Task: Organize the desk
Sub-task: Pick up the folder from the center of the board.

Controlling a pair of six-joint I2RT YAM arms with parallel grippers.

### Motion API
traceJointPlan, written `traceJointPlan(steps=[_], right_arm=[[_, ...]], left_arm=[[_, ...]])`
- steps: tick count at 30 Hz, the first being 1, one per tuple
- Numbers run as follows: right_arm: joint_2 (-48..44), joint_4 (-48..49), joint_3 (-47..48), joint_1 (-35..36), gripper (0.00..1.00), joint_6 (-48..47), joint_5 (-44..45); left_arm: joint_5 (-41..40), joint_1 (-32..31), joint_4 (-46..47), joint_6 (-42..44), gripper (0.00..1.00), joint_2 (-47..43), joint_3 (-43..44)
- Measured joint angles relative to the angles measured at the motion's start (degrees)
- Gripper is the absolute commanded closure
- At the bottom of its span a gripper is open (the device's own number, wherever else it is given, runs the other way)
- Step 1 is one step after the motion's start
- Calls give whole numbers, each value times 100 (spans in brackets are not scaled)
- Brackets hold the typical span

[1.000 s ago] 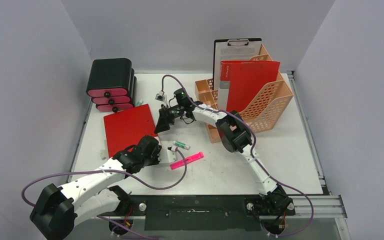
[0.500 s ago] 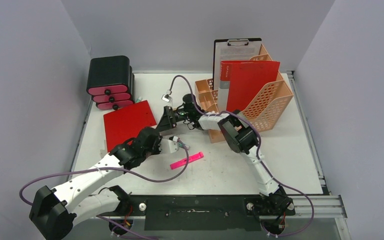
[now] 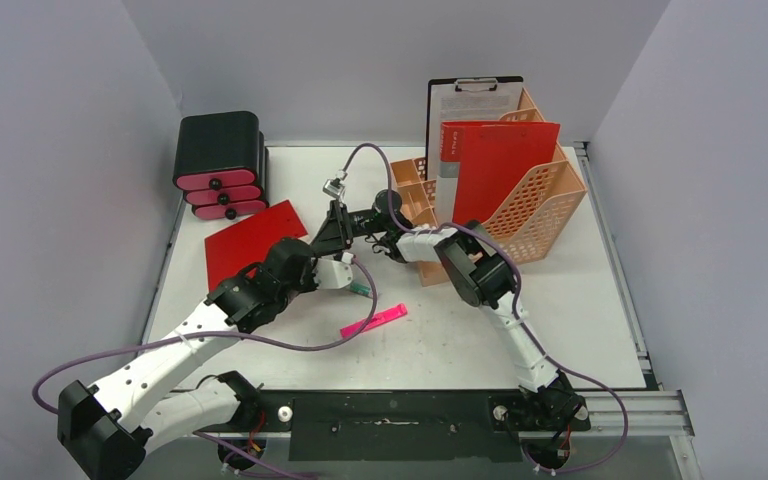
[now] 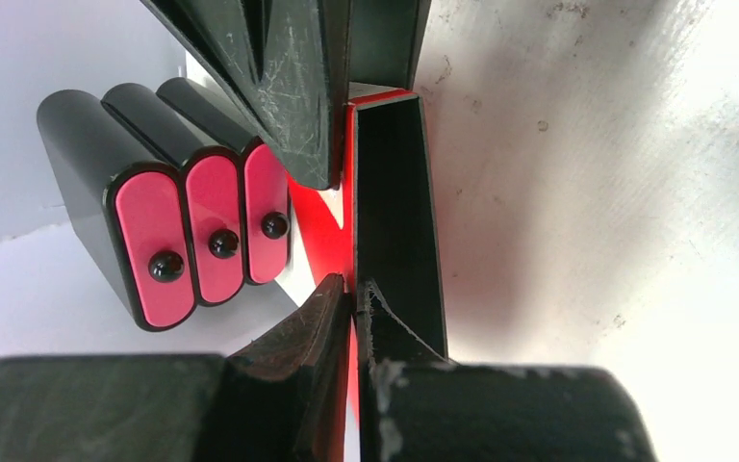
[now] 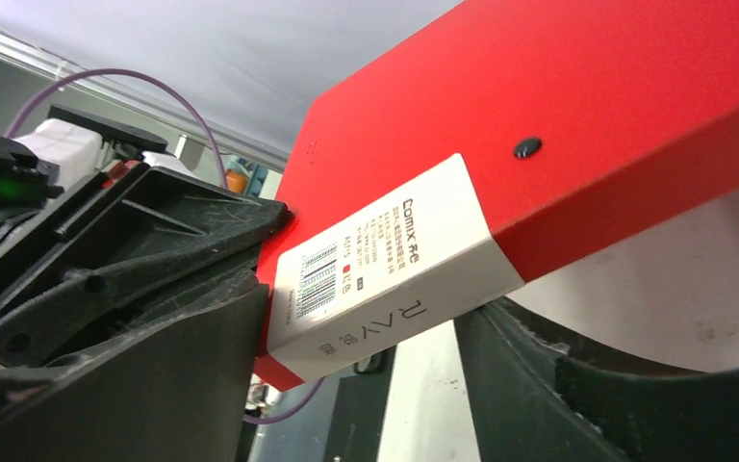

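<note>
left tool (image 4: pixel 351 289): we see it closed on the edge of the red folder (image 3: pixel 250 245), with a strip of red pinched between its fingers.
right tool (image 5: pixel 375 318): we see its jaws standing apart around the folder's white-labelled corner, one jaw clear of it.
worktop (image 3: pixel 580 300): white and speckled, beneath both tools.
drawer box (image 4: pixel 168 241): black with pink fronts, beyond the left tool.
pink marker (image 3: pixel 373 321): lying on the worktop, near the left tool on its near side.
</note>
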Motion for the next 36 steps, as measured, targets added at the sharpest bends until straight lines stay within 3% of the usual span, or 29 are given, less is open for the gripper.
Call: traceJointPlan(steps=[2,3,8,13,27,31,36], right_arm=[[0,33,0,15,49,210,7],[0,55,-2,20,53,302,13],[0,111,-52,48,68,706,63],[0,76,-249,101,71,824,153],[-195,-46,-610,131,76,778,570],[-367,-131,-612,131,76,874,627],[-507,-210,-625,131,76,929,669]], left_arm=[[15,2,-105,-17,99,2,52],[26,2,-146,-22,92,2,59],[186,0,-337,-44,45,7,59],[400,0,-535,-68,1,2,199],[1606,2,-1217,-326,4,-15,673],[1475,-20,-1012,-358,4,-15,337],[726,-76,-555,-234,1,-17,-280]])
